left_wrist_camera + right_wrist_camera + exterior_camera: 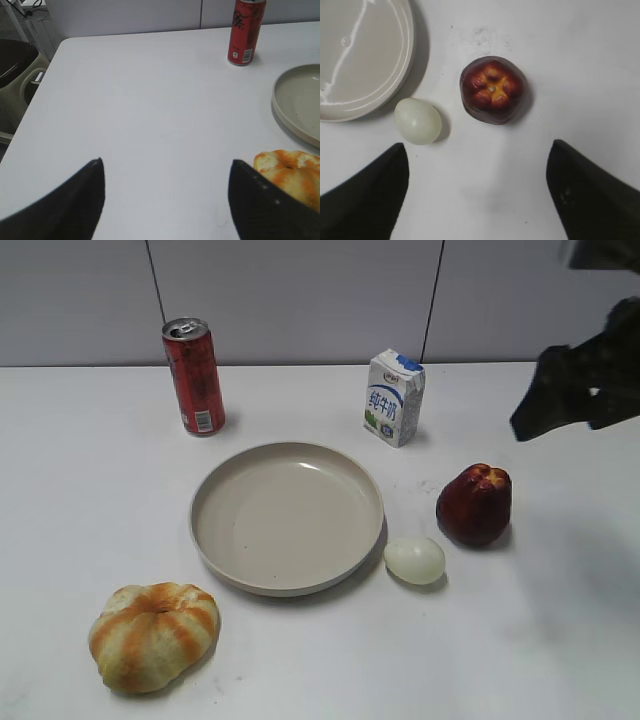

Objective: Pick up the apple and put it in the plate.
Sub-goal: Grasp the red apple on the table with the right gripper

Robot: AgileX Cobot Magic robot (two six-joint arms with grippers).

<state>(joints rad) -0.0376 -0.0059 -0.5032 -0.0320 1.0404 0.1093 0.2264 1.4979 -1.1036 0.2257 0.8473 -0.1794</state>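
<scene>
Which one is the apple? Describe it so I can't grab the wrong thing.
Start at the big beige plate mid-table and look just off its right rim. Two things sit there: a pale egg against the rim, and farther right the apple, dark red, lumpy, with a yellow-orange top.

Six things are sitting on the white table [80,490]. One apple [474,504] is lying just ahead of the wide-spread right gripper [475,192], one egg [415,560] ahead to its left, one plate [225,550] further left. One bun [154,634] is lying beside the left gripper [167,200]. One red can [194,376] and one milk carton [393,397] are standing beyond.
</scene>
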